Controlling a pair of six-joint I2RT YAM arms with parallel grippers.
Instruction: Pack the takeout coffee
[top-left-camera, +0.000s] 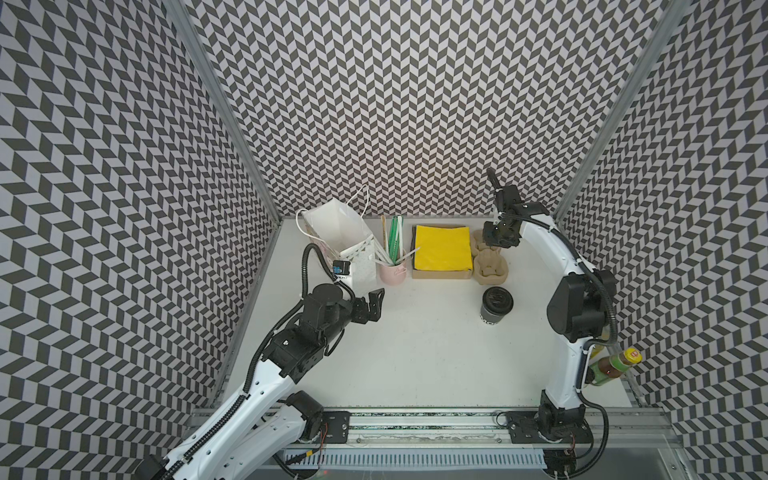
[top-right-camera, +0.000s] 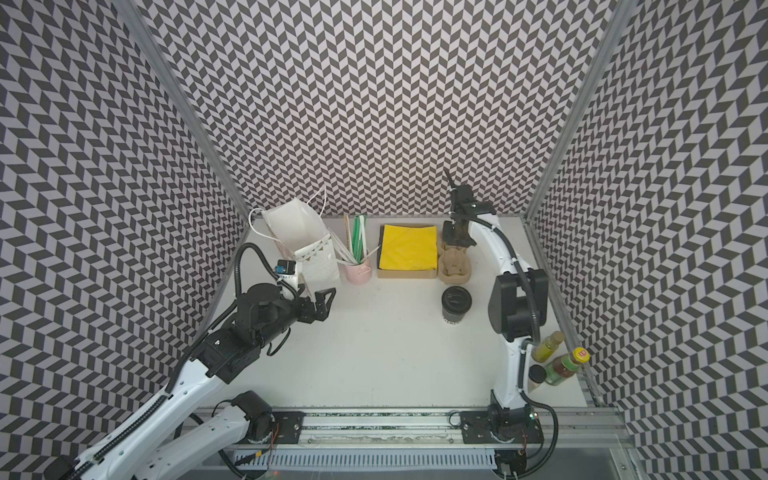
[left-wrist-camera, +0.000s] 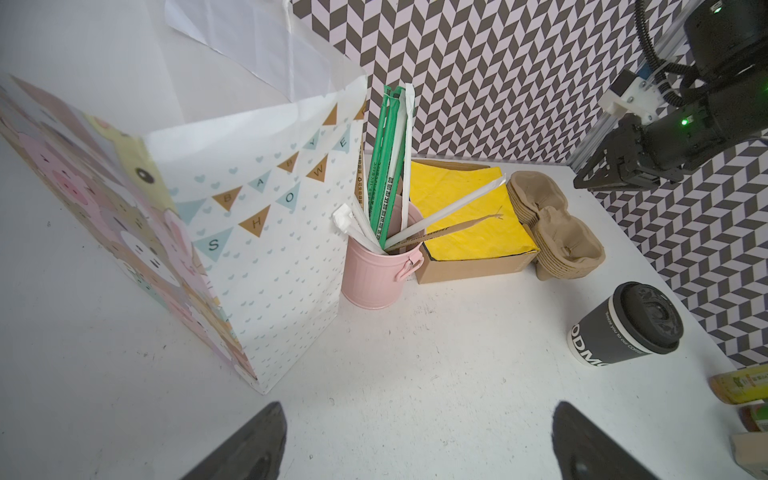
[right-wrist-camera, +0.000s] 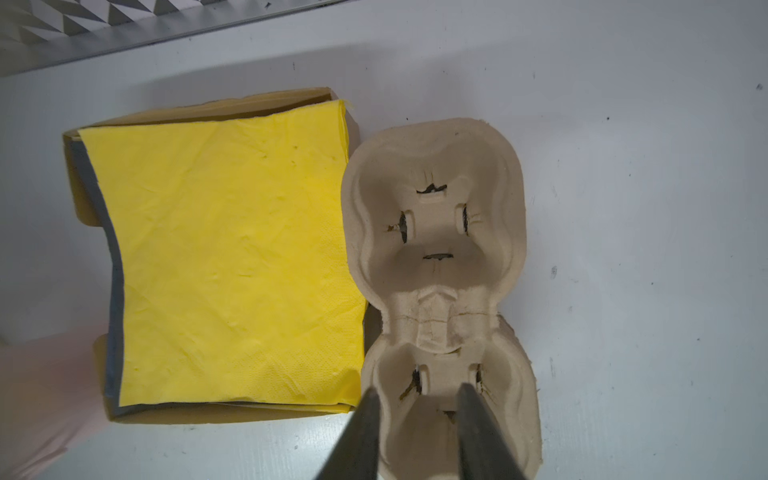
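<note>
The black paper coffee cup (top-left-camera: 496, 305) with a round black lid stands upright on the white worktop (top-left-camera: 415, 353), just beside the stacked brown pulp cup carriers (top-left-camera: 492, 270). The left tool (left-wrist-camera: 417, 409) is spread wide and empty. The right tool (right-wrist-camera: 417, 390) hovers over the carriers, partly spread, pinching nothing.

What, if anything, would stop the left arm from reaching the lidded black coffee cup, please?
Probably nothing, so yes: the left gripper is open, only bare table lies between it and the coffee cup, and the paper bag stands aside.

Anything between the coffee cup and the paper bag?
Yes: the pink cup of straws stands beside the bag, on the side facing the coffee cup, roughly on the straight path. The open left hand hovers near the bag's front.
</note>
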